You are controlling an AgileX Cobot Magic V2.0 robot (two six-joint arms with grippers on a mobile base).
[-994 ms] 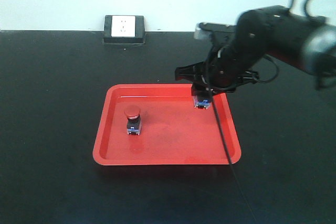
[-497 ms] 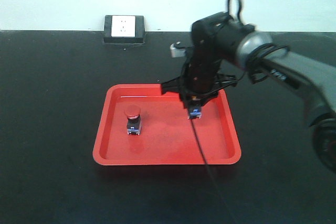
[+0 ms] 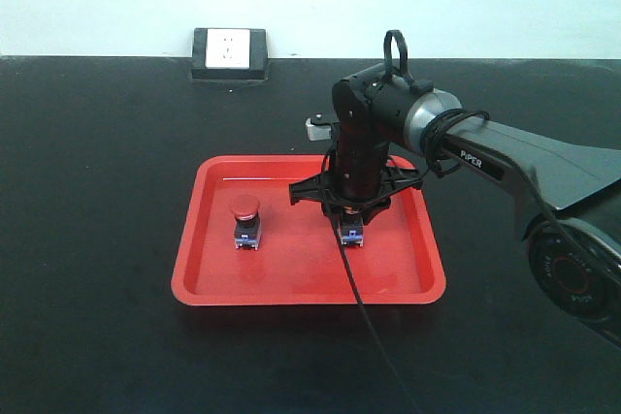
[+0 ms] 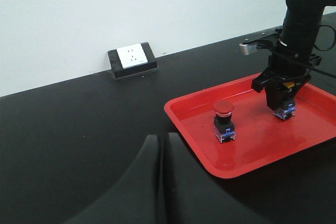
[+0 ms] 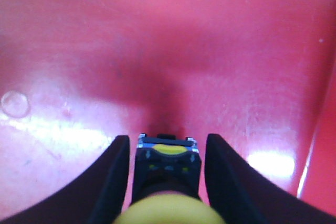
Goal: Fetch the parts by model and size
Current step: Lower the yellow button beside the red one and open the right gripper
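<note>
**Yellow push-button held over the red tray, red one standing alone**

A shallow red plastic tray (image 3: pixel 204 273) with rounded corners lies on a black tabletop (image 3: pixel 87 162). The right gripper (image 3: pixel 350 223), at the end of a black arm that reaches in from the right, points straight down over the middle of the tray. Between its dark fingers (image 5: pixel 113 182) sits the yellow-capped mushroom-head push-button switch (image 5: pixel 167 182), upright, with its dark body and blue base (image 3: pixel 351 238) showing below the fingertips. In the right wrist view a thin gap shows between each finger and the switch body, so whether the jaws are pressing on it cannot be told. Its base is at or just above the tray floor; contact cannot be told either.

The red-capped mushroom-head push-button switch (image 3: pixel 245 223) stands upright on the left half of the tray, well apart from the yellow one and free of any gripper.

The left gripper (image 4: pixel 159 182) hovers over the bare tabletop to the left of the tray, its two dark fingers pressed together with nothing between them.

A white wall socket in a black housing (image 3: pixel 229 52) sits at the table's back edge.
</note>
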